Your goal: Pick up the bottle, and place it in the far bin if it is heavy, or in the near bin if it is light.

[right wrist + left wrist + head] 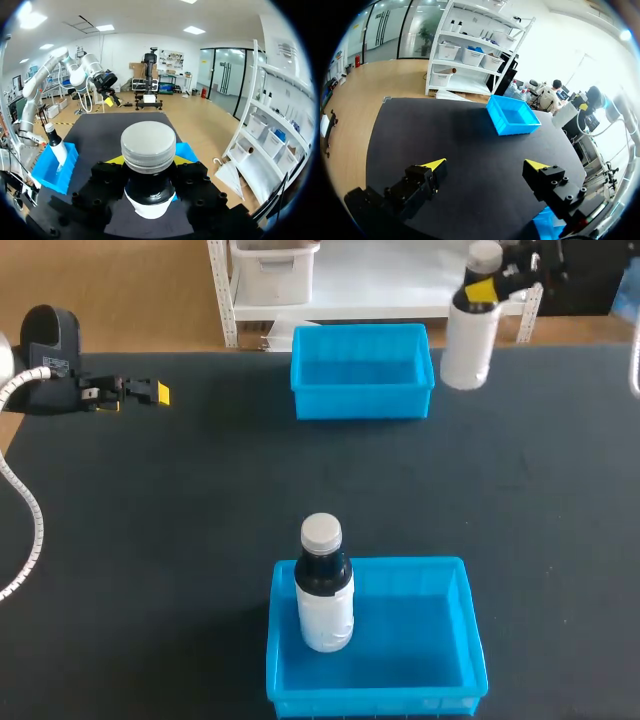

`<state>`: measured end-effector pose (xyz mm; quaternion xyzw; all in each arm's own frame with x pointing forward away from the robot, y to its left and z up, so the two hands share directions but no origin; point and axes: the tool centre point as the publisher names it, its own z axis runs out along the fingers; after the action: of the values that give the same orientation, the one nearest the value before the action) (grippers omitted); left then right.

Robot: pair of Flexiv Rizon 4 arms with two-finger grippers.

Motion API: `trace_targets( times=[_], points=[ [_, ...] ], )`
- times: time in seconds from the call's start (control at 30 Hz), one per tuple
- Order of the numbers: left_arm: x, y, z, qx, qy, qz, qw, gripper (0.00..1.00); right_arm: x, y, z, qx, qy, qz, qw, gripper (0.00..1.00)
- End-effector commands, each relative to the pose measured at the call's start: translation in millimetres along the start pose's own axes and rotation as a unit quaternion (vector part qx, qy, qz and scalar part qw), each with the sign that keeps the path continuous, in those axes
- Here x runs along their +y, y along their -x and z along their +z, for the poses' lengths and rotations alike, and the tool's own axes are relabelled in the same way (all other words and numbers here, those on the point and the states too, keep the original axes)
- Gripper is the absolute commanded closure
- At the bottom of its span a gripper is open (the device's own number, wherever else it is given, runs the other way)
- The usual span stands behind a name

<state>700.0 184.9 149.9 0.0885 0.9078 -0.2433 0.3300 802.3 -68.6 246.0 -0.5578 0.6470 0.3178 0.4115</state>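
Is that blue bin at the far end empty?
Empty: the far bin shows only its bare blue floor.

Black-topped table (150,540); a second white bottle (326,600), grey-capped, upright in the near bin (410,645).

One counter (150,540), matte black top, set directly in front of a white shelving unit (470,55). The shelving unit is metal, several tiers, loaded with pale storage boxes (447,50). One floor (365,95), light wood tone, showing between the counter's edge and the shelving unit and out to its side. One glass partition (395,25), dark-framed, full height, just past the end of the shelving unit. One wall (125,47), white, at the room's far end, well apart from the shelving unit. Several ceiling panels (194,30), rectangular, lit, above the shelving unit's level; light bright and even.
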Motion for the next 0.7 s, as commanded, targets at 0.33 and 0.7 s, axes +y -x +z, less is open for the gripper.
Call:
trace_targets(
  times=[0.33, 0.7],
  points=[
    [0.0, 0.0, 0, 0.000, 0.000, 0.000, 1.000, 0.00, -46, 34, 75, 0.012, -0.004, 0.012, 1.000, 1.00],
    [0.0, 0.0, 0, 0.000, 0.000, 0.000, 1.000, 0.00, -53, 44, 130, 0.006, -0.013, 0.026, 1.000, 1.00]
  ],
)
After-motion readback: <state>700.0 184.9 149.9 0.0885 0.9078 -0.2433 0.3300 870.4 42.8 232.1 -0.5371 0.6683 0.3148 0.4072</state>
